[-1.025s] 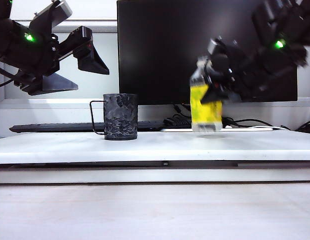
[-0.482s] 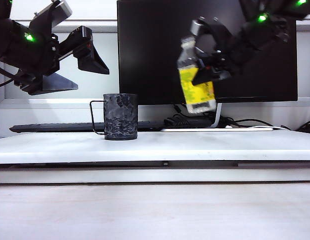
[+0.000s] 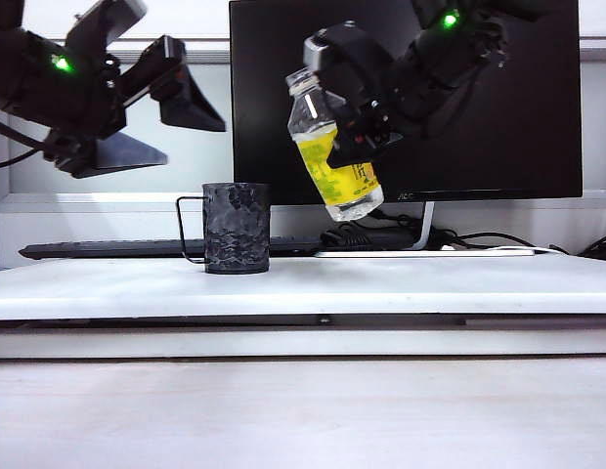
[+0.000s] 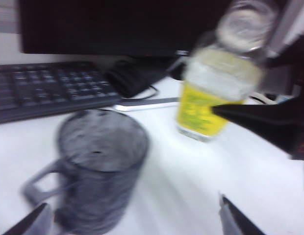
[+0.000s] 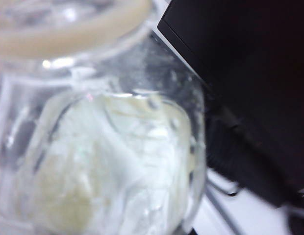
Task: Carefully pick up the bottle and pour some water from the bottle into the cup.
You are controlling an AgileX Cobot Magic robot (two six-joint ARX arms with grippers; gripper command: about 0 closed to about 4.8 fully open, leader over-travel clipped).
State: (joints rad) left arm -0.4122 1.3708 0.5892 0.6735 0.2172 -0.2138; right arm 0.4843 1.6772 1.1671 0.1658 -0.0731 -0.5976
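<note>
The right tool (image 3: 357,137) grips the clear plastic yellow-labelled bottle (image 3: 332,156), tilted in the air above and beside the dark grey mottled cup (image 3: 236,228). The left tool (image 3: 151,112) hangs open above the cup's wire handle side. Tipping before the capless neck is over the cup's rim would likely spill water onto the white table (image 3: 430,278).

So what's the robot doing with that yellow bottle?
The right gripper has its jaws shut on the bottle, holding it in the air, tipped toward the cup, up and to the right of it. No water is pouring yet. The cup stands on the white table. The left gripper hangs open above the cup's left side.
</note>
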